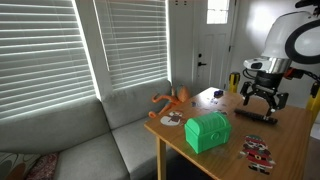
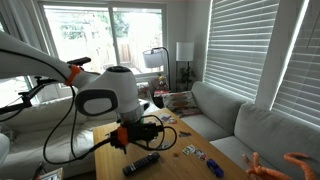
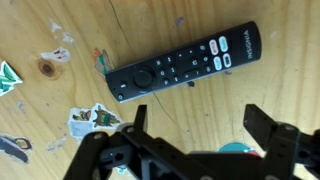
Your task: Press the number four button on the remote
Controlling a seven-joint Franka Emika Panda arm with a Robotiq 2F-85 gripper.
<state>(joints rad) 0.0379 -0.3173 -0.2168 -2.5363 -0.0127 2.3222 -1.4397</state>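
Observation:
The remote [image 3: 180, 65] is a slim black bar lying flat on the wooden table, tilted slightly, with round and white buttons on its face. It also shows in both exterior views [image 1: 256, 114] [image 2: 141, 163]. My gripper [image 3: 200, 125] is open and empty, its two black fingers spread wide. It hovers above the table beside the remote without touching it. In the exterior views the gripper [image 1: 261, 99] [image 2: 152, 135] hangs a little above the remote. The number labels on the buttons are too small to read.
A green chest [image 1: 208, 131] stands near the table's front edge, with an orange toy [image 1: 170, 100] behind it. A red-and-white patterned flat item [image 1: 257, 152] lies near the front corner. Stickers [image 3: 92, 118] lie on the wood. A grey sofa [image 1: 70, 140] adjoins the table.

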